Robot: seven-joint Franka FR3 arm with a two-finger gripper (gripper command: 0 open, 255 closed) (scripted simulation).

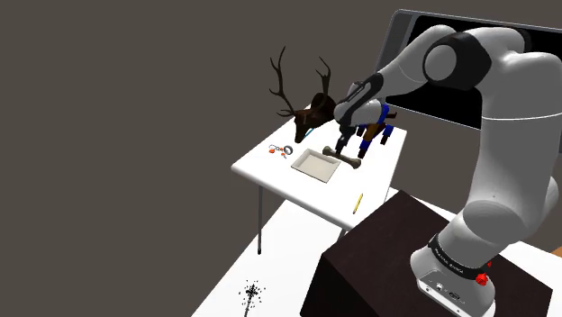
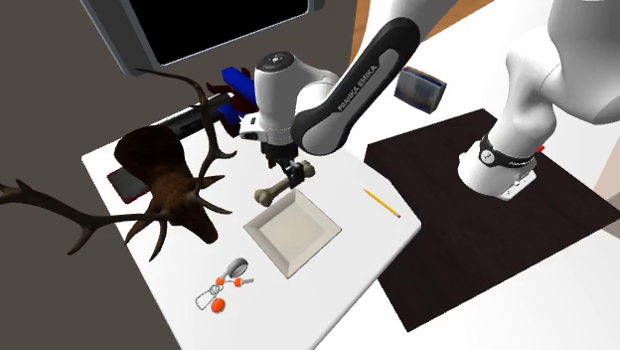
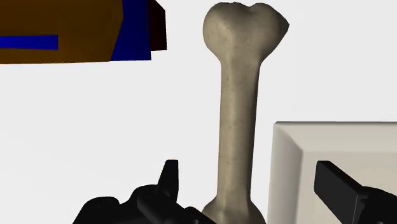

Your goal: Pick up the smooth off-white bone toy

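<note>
Our hand [image 2: 281, 171] hovers over the bone [image 2: 288, 185], its fingers spread either side of the shaft and touching nothing, so it grips nothing yet. We judge this straddle lines it up to close across the narrow middle. The bone lies on the worktop [image 2: 358, 234], against the tray [image 2: 298, 239]. The arm [image 2: 363, 85] reads FRANKA EMIKA.

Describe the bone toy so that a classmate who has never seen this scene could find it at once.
On the white table, find the shallow square tray near the antlered deer head. The bone lies beside the tray, under the open black gripper. It is the only pale, knob-ended stick there; the pencil is thin and yellow.
</note>
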